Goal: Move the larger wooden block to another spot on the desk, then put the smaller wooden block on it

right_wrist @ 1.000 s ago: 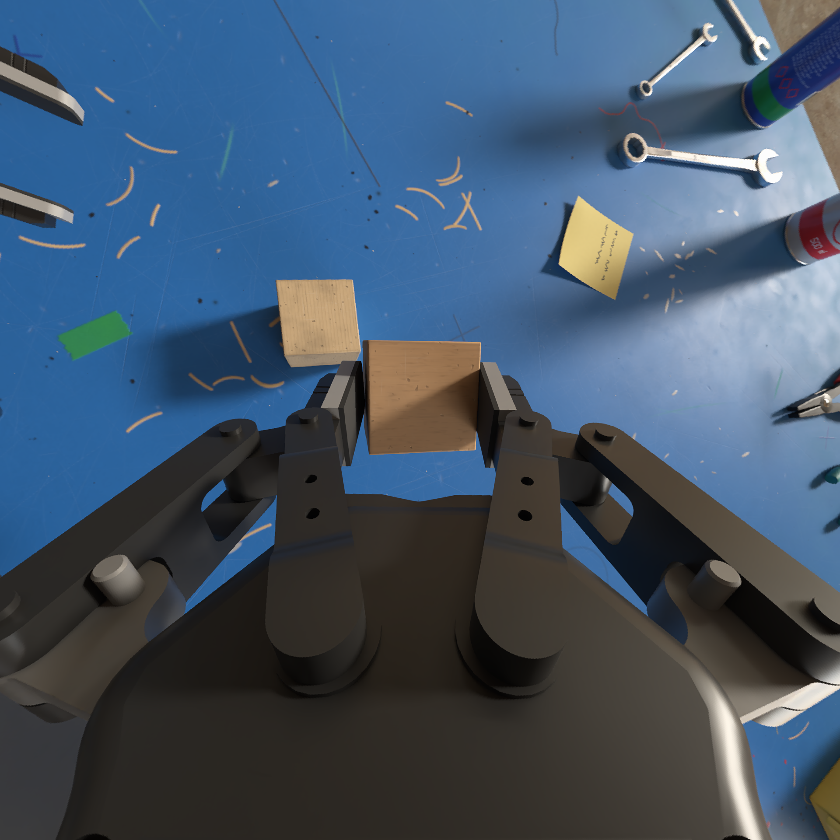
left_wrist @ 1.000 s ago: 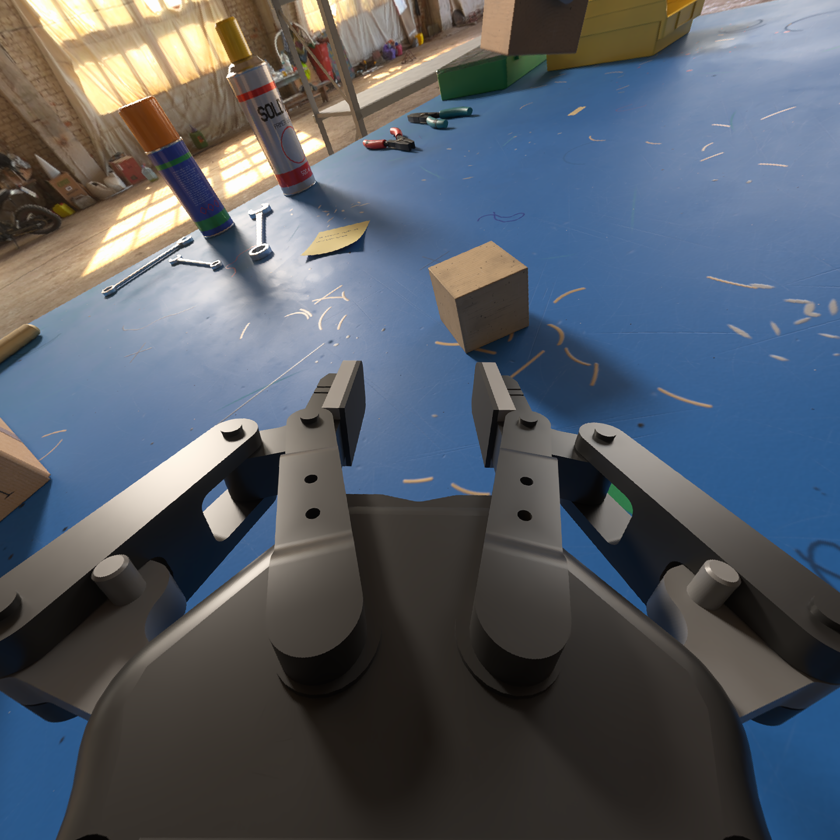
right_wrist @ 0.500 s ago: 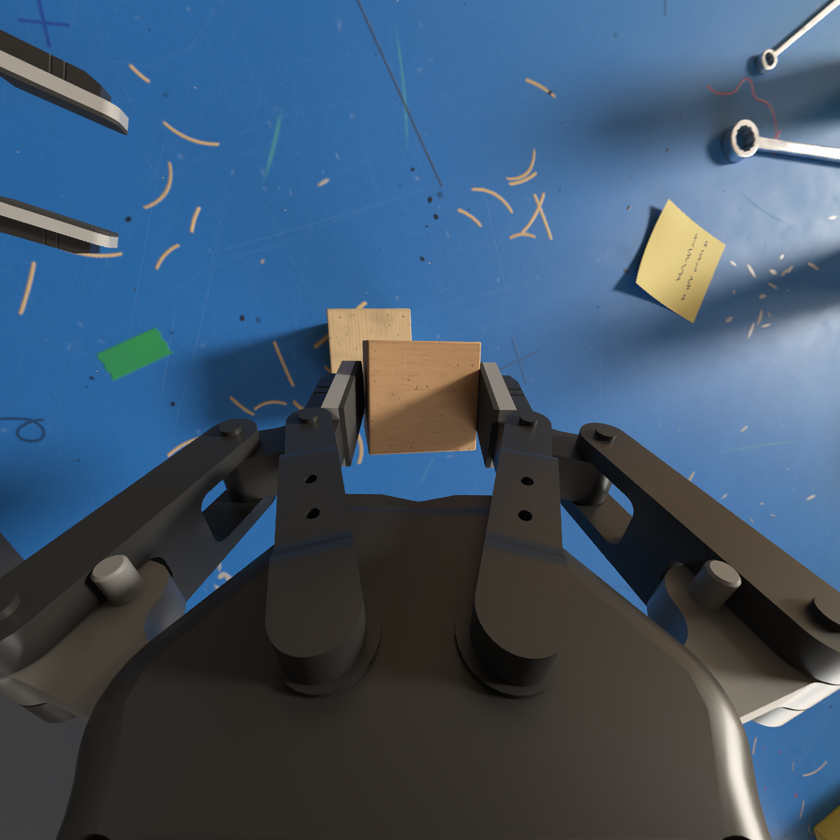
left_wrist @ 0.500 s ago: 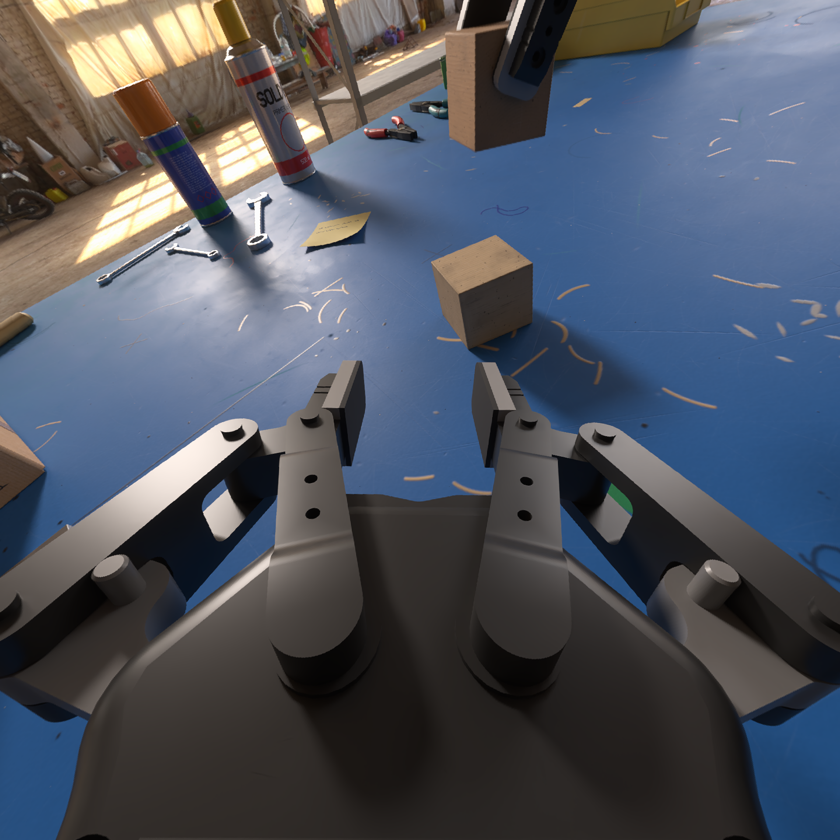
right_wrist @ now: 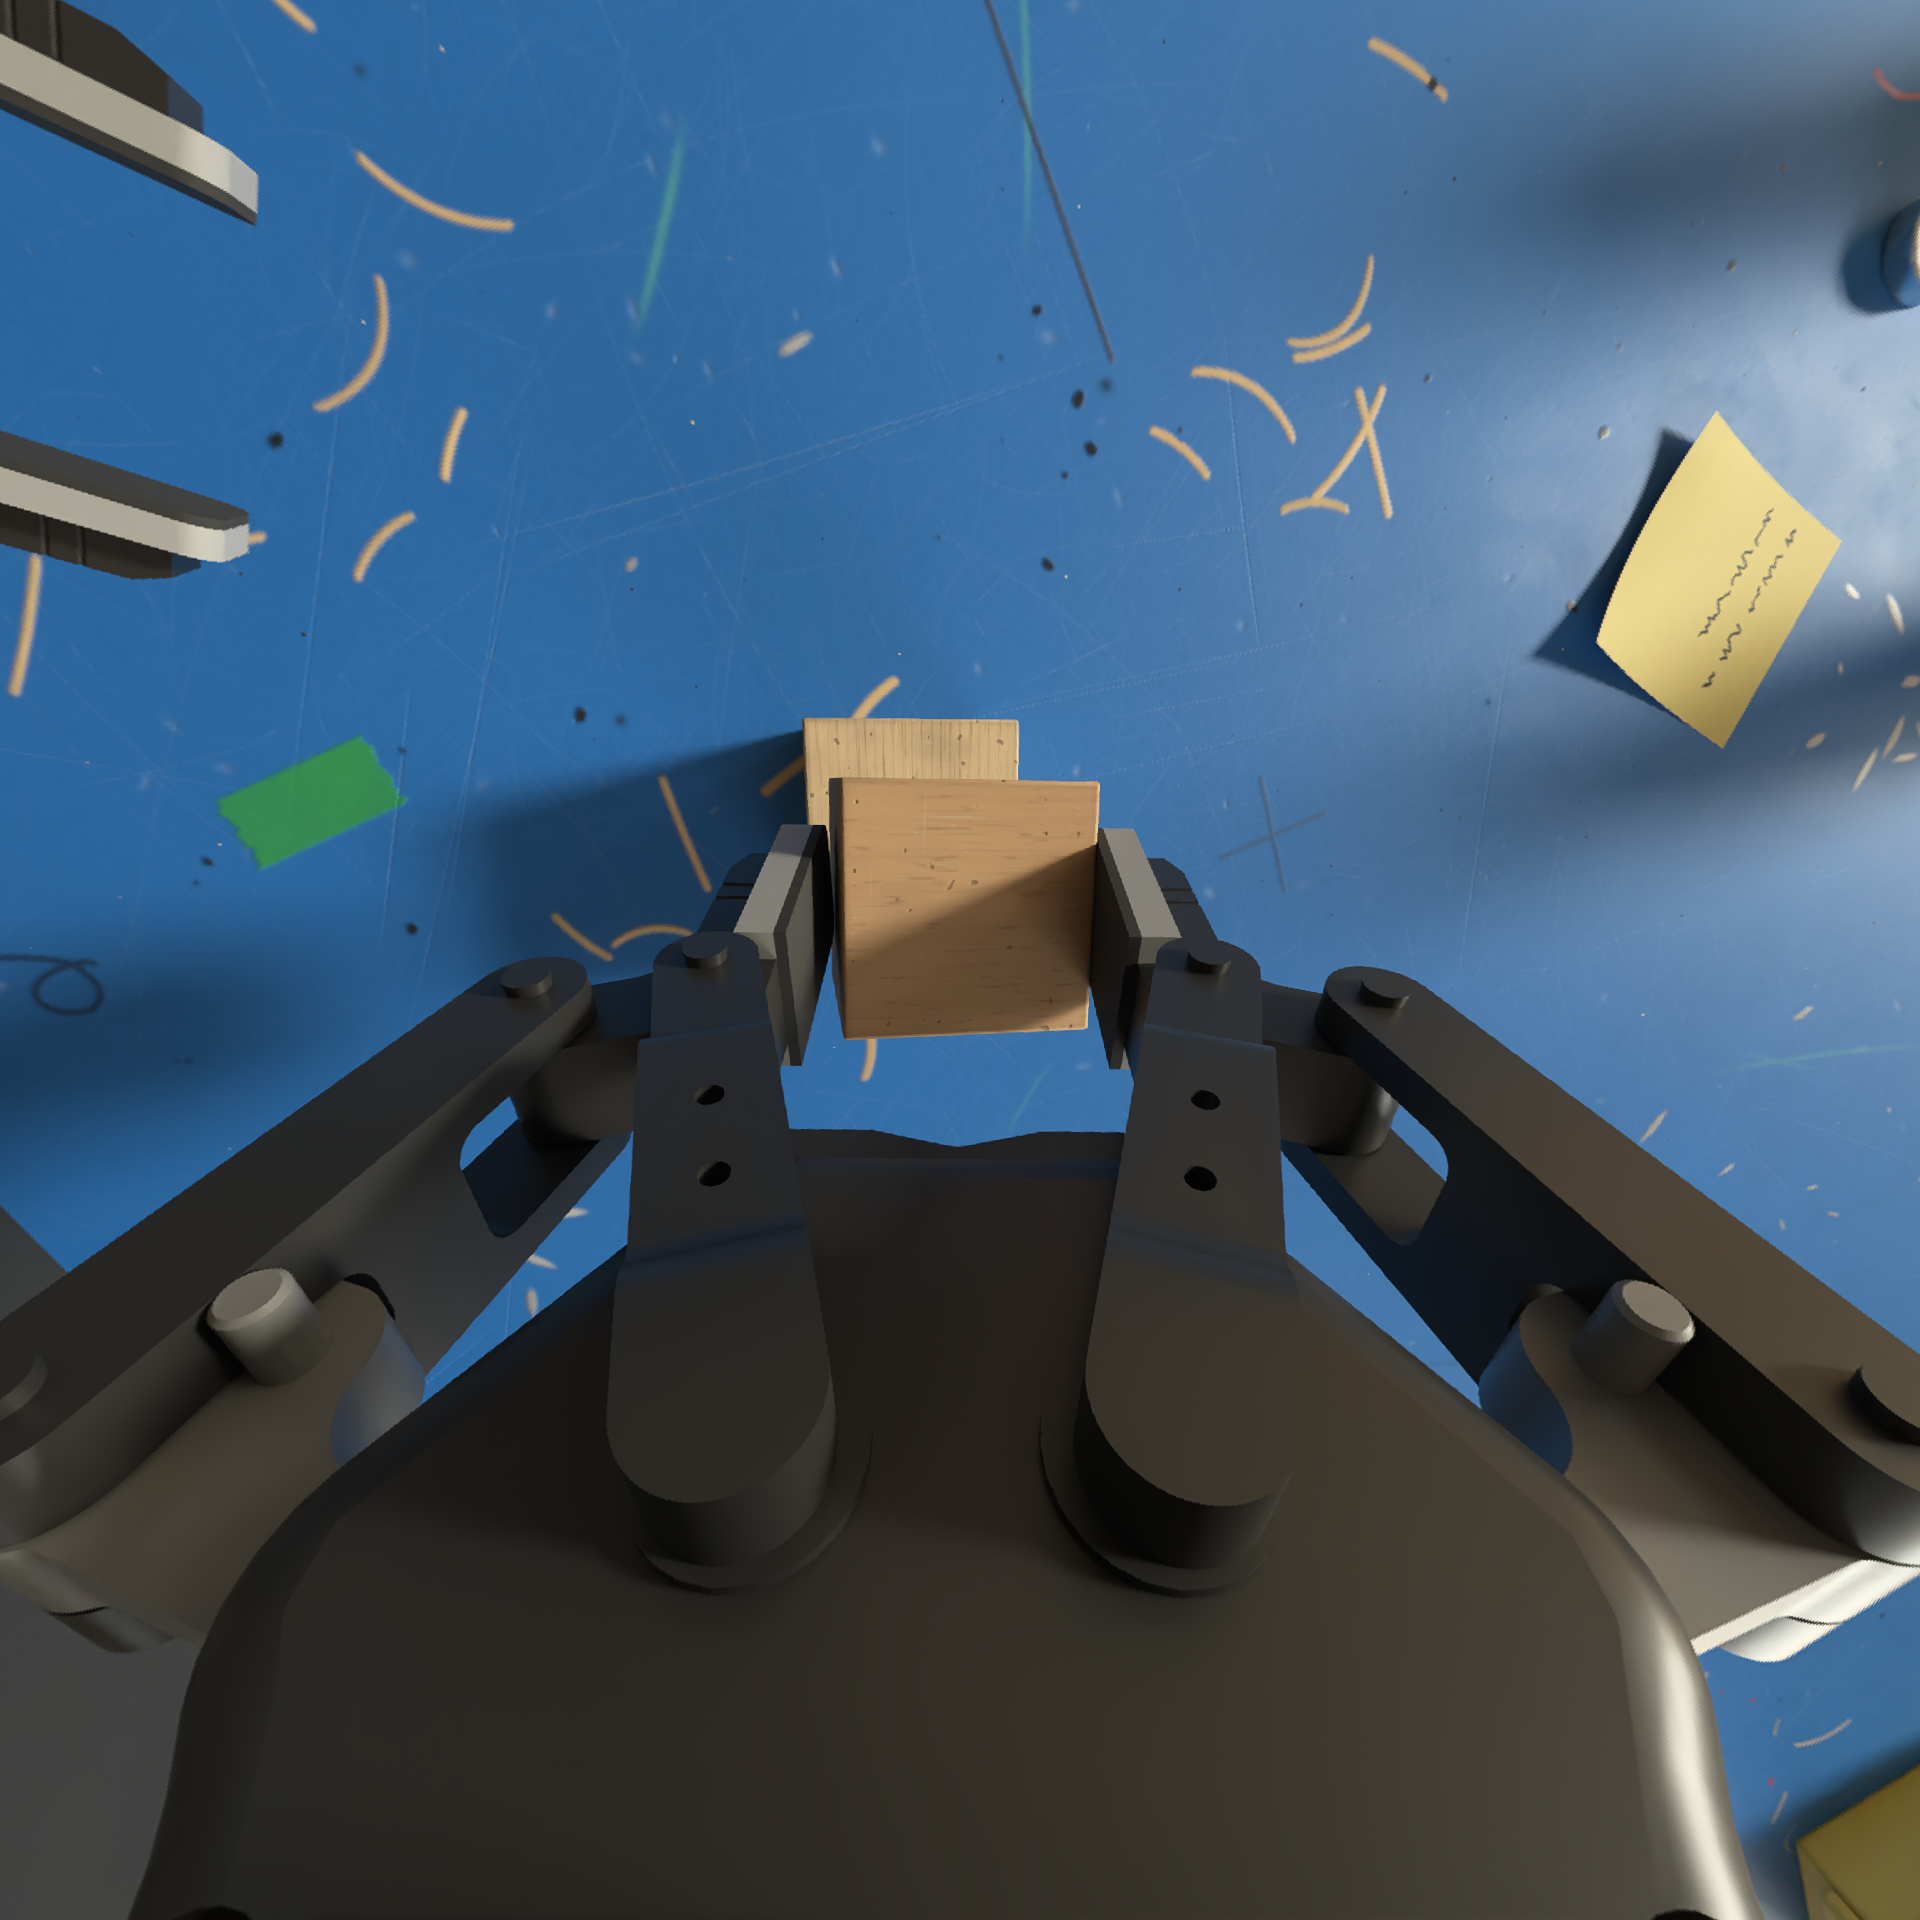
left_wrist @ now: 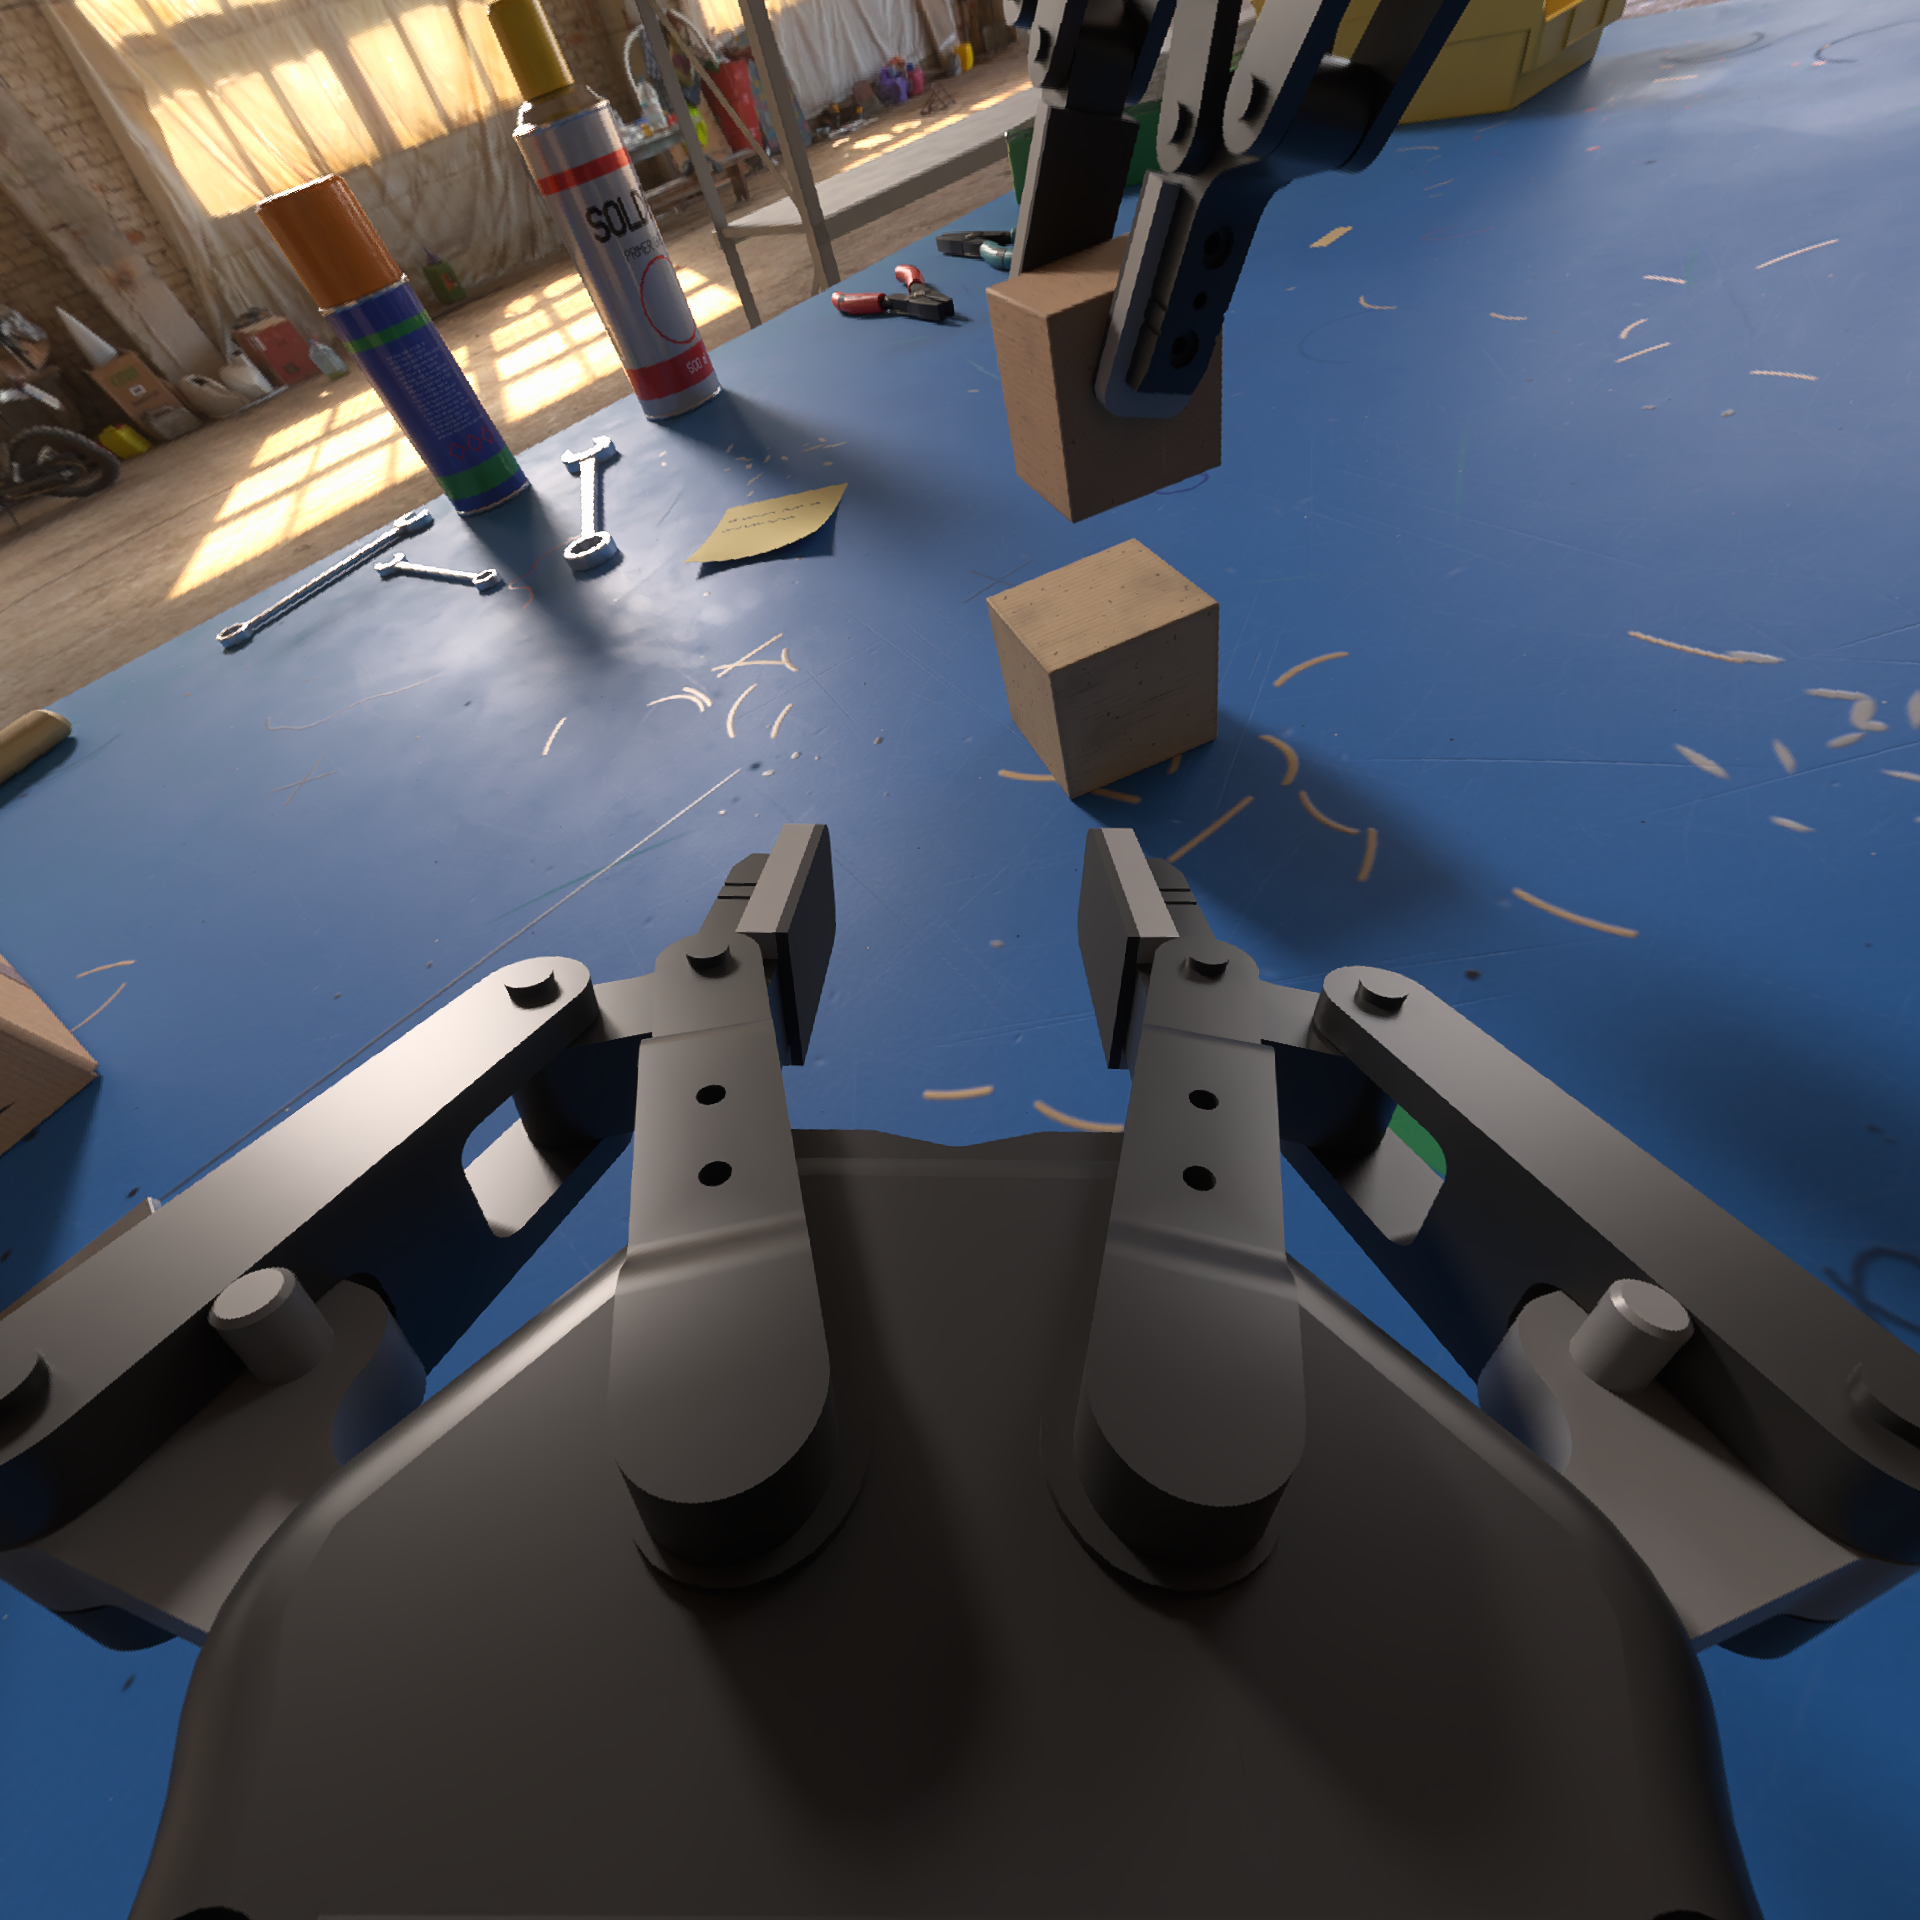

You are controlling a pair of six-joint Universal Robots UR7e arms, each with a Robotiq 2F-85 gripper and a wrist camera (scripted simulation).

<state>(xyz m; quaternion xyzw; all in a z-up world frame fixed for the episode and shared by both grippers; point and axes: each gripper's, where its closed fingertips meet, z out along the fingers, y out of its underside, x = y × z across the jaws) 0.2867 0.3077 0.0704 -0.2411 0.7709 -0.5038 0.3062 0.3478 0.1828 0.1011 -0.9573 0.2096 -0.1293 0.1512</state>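
My right gripper is shut on a darker wooden block and holds it in the air. A paler wooden block stands on the blue desk directly under it, mostly hidden. In the left wrist view the held block hangs a small gap above the paler block, with the right gripper coming down from above. My left gripper is open and empty, low over the desk just short of the paler block. It also shows in the right wrist view.
Two spray cans, wrenches, a yellow note and pliers lie at the far left. A yellow bin stands at the back. A brown box corner is at the left edge. Green tape is stuck on the desk.
My right gripper has carried the darker block over the paler block and lowered it closer to it. My left gripper has stayed open and nearly still.
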